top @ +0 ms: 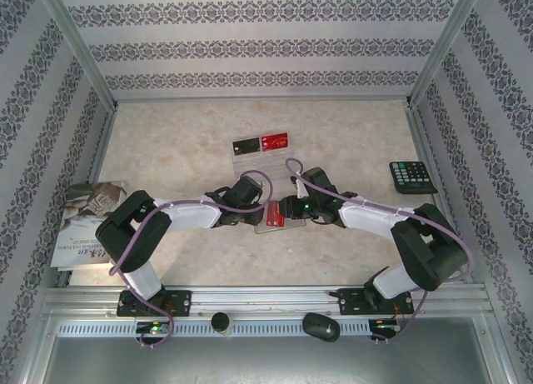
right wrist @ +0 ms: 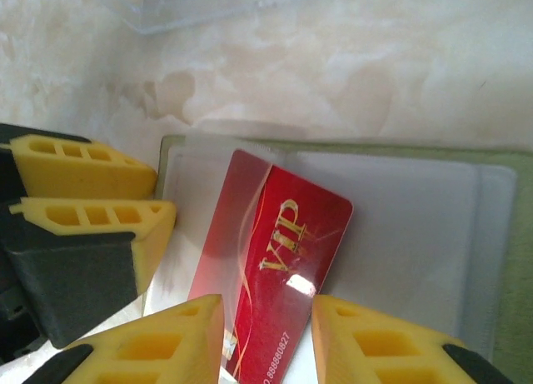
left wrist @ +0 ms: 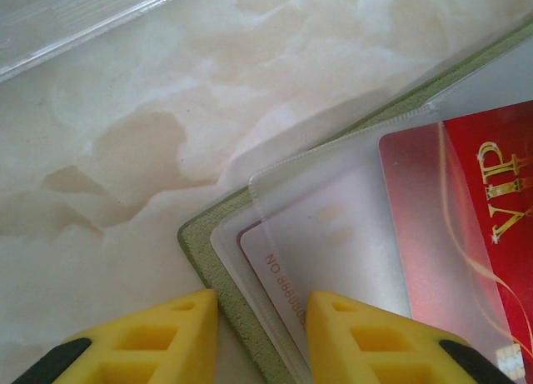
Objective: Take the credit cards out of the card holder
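Observation:
The olive card holder (top: 293,226) lies open between the two arms, its pale sleeves facing up (right wrist: 416,234). My left gripper (left wrist: 262,317) stands open over the holder's green corner edge (left wrist: 208,263), one fingertip on a clear sleeve and the other on the table. A pale card (left wrist: 333,259) printed with a number sits inside that sleeve. My right gripper (right wrist: 268,317) is closing on the edges of a red credit card (right wrist: 287,242) with gold VIP lettering. That card lies partly inside the sleeve and casts a shadow. A black card (top: 246,146) and another red card (top: 275,140) lie farther back.
A clear plastic sheet (top: 250,157) lies under the two far cards. A black calculator (top: 412,177) sits at the right. A printed booklet (top: 87,221) rests at the left edge. The left gripper's fingers (right wrist: 92,172) stand close beside my right gripper.

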{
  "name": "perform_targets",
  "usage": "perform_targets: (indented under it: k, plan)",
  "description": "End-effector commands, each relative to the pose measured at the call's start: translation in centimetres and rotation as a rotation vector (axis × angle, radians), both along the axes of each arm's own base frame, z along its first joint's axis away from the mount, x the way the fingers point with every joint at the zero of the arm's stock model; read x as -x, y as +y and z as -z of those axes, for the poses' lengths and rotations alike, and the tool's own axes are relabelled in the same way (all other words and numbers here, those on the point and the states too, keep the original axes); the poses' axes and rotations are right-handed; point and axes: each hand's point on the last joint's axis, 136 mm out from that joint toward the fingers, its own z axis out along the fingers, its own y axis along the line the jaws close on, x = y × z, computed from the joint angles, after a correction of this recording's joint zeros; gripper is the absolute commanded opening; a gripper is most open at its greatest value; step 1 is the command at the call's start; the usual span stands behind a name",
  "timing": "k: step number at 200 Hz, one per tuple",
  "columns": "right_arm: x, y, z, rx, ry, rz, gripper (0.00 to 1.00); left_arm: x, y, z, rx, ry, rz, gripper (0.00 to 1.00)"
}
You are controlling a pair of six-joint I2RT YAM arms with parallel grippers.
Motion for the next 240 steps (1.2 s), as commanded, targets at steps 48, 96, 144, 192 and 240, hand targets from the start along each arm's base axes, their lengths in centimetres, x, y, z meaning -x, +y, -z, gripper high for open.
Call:
perform_targets:
  k: [48, 96, 144, 192, 240]
  plan:
    - [-0.9, -0.2, 1.3, -0.013, 0.045, 0.022, 0.32, 2.6, 1.3, 3.1, -0.062, 0.114, 0.030, 0.32]
    - [-1.3, 0.7, 1.7, -0.042, 0.055, -0.003, 0.32, 2.7, 1.4, 3.2, -0.065, 0.118, 0.034, 0.32]
    - [-1.2, 1.6, 1.5, -0.100, 0.059, -0.034, 0.30, 2.7, 1.3, 3.3, -0.063, 0.120, 0.035, 0.32]
    - [-1.3, 1.0, 2.1, -0.092, 0.066, -0.001, 0.14, 2.7, 1.3, 3.1, -0.063, 0.122, 0.034, 0.32]
    - [-1.5, -2.5, 1.5, -0.031, 0.011, 0.100, 0.00, 2.9, 1.7, 3.1, -0.072, 0.120, 0.029, 0.32]
